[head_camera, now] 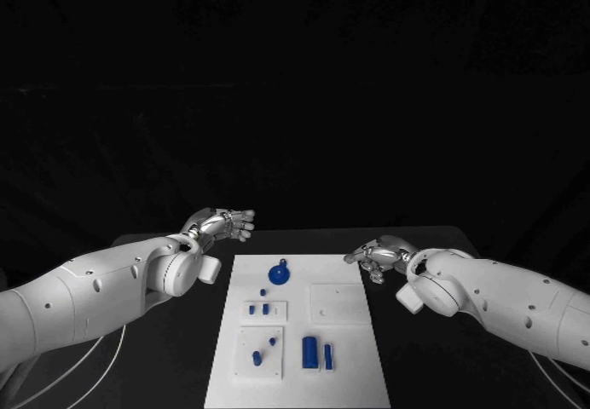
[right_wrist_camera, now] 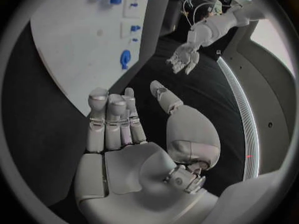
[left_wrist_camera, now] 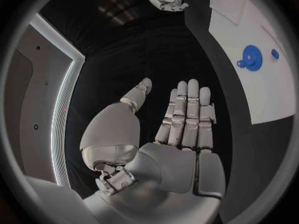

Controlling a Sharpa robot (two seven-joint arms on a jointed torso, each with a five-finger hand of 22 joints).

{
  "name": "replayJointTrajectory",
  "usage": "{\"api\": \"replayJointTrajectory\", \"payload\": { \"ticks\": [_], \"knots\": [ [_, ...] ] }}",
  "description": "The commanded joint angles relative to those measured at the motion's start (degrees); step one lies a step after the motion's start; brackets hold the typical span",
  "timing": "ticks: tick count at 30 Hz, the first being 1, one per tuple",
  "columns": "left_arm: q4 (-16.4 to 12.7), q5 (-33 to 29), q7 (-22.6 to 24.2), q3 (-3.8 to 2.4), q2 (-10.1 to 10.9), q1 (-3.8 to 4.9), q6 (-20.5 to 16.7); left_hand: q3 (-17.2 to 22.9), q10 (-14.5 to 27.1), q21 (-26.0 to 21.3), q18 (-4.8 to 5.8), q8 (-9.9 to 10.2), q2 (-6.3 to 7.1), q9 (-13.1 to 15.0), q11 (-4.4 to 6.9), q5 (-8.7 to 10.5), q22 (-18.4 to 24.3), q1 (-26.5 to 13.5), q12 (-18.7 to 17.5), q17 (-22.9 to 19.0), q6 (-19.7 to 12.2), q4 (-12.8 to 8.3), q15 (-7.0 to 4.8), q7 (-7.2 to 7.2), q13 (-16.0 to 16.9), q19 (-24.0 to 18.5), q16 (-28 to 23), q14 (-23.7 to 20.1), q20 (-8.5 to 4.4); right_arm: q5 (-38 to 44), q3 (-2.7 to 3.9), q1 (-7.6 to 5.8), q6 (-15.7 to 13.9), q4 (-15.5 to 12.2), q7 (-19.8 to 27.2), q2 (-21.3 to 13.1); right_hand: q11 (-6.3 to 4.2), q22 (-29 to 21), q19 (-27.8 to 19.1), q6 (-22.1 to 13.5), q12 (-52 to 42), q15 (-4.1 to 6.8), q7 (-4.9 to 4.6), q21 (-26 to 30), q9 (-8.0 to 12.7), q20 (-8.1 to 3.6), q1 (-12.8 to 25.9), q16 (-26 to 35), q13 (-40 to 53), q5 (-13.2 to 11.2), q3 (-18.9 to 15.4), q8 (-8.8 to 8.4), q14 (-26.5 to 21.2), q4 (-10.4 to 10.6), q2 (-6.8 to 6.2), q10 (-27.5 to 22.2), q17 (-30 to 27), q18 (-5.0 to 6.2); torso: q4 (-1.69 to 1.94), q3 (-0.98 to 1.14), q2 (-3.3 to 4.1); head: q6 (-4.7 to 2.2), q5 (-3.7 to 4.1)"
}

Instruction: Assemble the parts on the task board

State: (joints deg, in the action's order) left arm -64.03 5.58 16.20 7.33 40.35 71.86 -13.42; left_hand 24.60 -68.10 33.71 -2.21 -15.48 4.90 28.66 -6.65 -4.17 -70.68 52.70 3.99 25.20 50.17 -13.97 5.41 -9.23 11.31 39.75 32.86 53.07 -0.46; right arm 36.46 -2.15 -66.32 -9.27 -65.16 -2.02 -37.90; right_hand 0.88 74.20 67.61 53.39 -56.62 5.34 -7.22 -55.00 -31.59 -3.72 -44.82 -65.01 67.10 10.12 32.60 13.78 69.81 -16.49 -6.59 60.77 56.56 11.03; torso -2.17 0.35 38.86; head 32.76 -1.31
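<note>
Table (head_camera: 147,375): black, and it carried the board at its middle.
Board (head_camera: 344,375): a white plate lying flat, long side running away from the robot, between the two arms. Two raised square panels sat on its left half and one on its right half.
Round part (head_camera: 279,273): a blue disc with a small loop at its far side, lying near the board's far edge, left of centre. In the left wrist view it showed as a blue disc (left_wrist_camera: 251,57) on the white plate.
Small pegs (head_camera: 258,308): two short blue pieces, standing on the upper left panel, with one more tiny piece just beyond that panel.
Lower-left pieces (head_camera: 257,356): two small blue parts, set on the near left panel, close together but apart.
Blocks (head_camera: 311,351): one wider blue bar and one thinner bar just to its right, side by side near the board's near right end, not touching.
Left hand (head_camera: 222,225): hovered off the board's far left corner, above the bare table. Fingers lay straight and together, thumb out to the side, nothing in its grasp (left_wrist_camera: 181,134).
Right hand (head_camera: 375,256): hung just off the board's far right edge. Fingers were partly curled, thumb apart, holding nothing (right_wrist_camera: 124,134).
</note>
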Motion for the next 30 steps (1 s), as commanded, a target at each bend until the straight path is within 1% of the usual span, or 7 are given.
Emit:
{"api": "replayJointTrajectory", "payload": {
  "ticks": [1, 11, 20, 21, 26, 27, 30],
  "knots": [
    [1.8, -1.7, 1.6, -0.10, -0.4, 0.45, 1.2, 0.2, 1.1, -1.1, -0.74, 0.3, -0.07, -0.2, -0.08, -0.30, 0.3, 0.5, -0.3, -0.6, -0.6, -0.3, 0.86, 0.00, -0.4, -1.4, -2.3, -2.3, 0.80, -10.9, 1.09, -0.06, -1.6, 5.0, 10.5, 2.0, 0.53, -1.2, -3.4, -1.0, 3.3, -0.60, -0.56, 3.2, -0.1, 1.25, -1.6, 3.1, -2.6, 1.1, -0.5, -0.40, -3.0, 0.0, 0.21, -2.2, -1.7, 3.44, 0.18, -0.47, -1.24, -2.11, 0.44],
    [7.8, -3.9, 2.9, -0.26, -2.7, 0.75, 1.9, 0.1, 10.5, -8.0, 1.17, 1.8, 0.52, -1.1, -1.05, -0.32, 2.2, 0.1, -0.4, -3.3, -4.8, -0.3, 3.51, 0.75, -4.7, -9.2, -10.7, -11.9, 3.67, -19.2, 4.78, 0.35, 1.6, 18.2, 17.1, 8.1, 7.09, -17.3, -29.2, -7.4, 36.1, -12.78, -1.64, 32.4, 0.2, 11.67, -3.7, 35.1, -35.0, 1.6, -0.5, -1.70, -23.8, -0.2, 1.77, -12.4, -20.4, -2.02, 0.14, -0.35, -3.03, -4.27, 0.43],
    [8.7, -4.6, 3.8, -0.27, -3.4, 0.72, 1.9, -0.3, 14.4, -10.0, 2.21, 2.8, 1.14, -1.4, -0.18, -0.26, 2.5, -0.8, -0.3, -3.9, -7.8, 0.7, 3.56, 2.07, -6.5, -11.3, -12.3, -14.0, 3.98, -20.1, 6.16, 1.27, 1.6, 19.3, 18.2, 8.5, 7.25, -22.9, -32.8, -9.4, 47.4, -13.63, -0.95, 39.5, 1.1, 14.63, -3.9, 44.4, -50.3, 2.1, -5.1, -1.09, -25.6, 0.0, 2.90, -9.5, -28.9, -1.55, 0.25, 0.04, -3.73, -4.61, -0.28],
    [8.7, -3.3, 2.1, -0.21, -3.1, 0.65, 0.8, -24.6, 68.1, -33.7, 2.21, 15.5, -4.90, -28.7, 6.65, 4.17, 23.0, -52.7, -4.0, -25.2, -50.2, 14.0, -5.41, 9.23, -11.3, -39.8, -32.9, -53.1, 0.46, -18.0, 6.10, 1.28, 0.3, 19.4, 15.5, 8.4, -0.88, -74.2, -67.6, -53.4, 56.6, -5.34, 7.22, 55.0, 31.6, 3.72, 44.8, 65.0, -67.1, -10.1, -32.6, -13.78, -69.8, 16.5, 6.59, -60.8, -56.6, -11.03, 0.20, -0.12, -3.43, -4.51, -0.11],
    [7.0, -3.4, 2.7, -0.56, -2.7, 0.05, -0.7, -24.6, 68.1, -33.7, 2.21, 15.5, -4.90, -28.7, 6.65, 4.17, 30.3, -52.7, -4.0, -25.2, -50.2, 14.0, -5.41, 9.23, -11.3, -39.8, -32.9, -53.1, 0.46, -18.7, 5.95, 1.47, -1.0, 17.7, 16.2, 7.8, -0.88, -74.2, -67.6, -53.4, 56.6, -5.34, 7.22, 55.0, 31.6, 3.72, 44.8, 65.0, -67.1, -10.1, -32.6, -13.78, -69.8, 16.5, 6.59, -60.8, -56.6, -11.03, 0.47, -0.15, -4.02, -3.66, 0.09],
    [6.4, -3.4, 2.9, -0.70, -2.6, -0.19, -1.3, -24.6, 68.1, -33.7, 2.21, 15.5, -4.90, -28.7, 6.65, 4.17, 70.7, -52.7, -4.0, -25.2, -50.2, 14.0, -5.41, 9.23, -11.3, -39.8, -32.9, -53.1, 0.46, -19.0, 5.89, 1.54, -1.5, 17.0, 16.4, 7.6, -0.88, -74.2, -67.6, -53.4, 56.6, -5.34, 7.22, 55.0, 31.6, 3.72, 44.8, 65.0, -67.1, -10.1, -32.6, -13.78, -69.8, 16.5, 6.59, -60.8, -56.6, -11.03, 0.58, -0.17, -4.25, -3.33, 0.16],
    [3.7, -3.6, 3.8, -1.25, -2.0, -1.15, -3.8, -24.6, 68.1, -33.7, 2.21, 15.5, -4.90, -28.7, 6.65, 4.17, 70.7, -52.7, -4.0, -25.2, -50.2, 14.0, -5.41, 9.23, -11.3, -39.8, -32.9, -53.1, 0.46, -20.1, 5.65, 1.84, -3.7, 14.4, 17.4, 6.7, -0.88, -74.2, -67.6, -53.4, 56.6, -5.34, 7.22, 55.0, 31.6, 3.72, 44.8, 65.0, -67.1, -10.1, -32.6, -13.78, -69.8, 16.5, 6.59, -60.8, -56.6, -11.03, 1.01, -0.22, -5.18, -1.99, 0.47]
  ]
}}
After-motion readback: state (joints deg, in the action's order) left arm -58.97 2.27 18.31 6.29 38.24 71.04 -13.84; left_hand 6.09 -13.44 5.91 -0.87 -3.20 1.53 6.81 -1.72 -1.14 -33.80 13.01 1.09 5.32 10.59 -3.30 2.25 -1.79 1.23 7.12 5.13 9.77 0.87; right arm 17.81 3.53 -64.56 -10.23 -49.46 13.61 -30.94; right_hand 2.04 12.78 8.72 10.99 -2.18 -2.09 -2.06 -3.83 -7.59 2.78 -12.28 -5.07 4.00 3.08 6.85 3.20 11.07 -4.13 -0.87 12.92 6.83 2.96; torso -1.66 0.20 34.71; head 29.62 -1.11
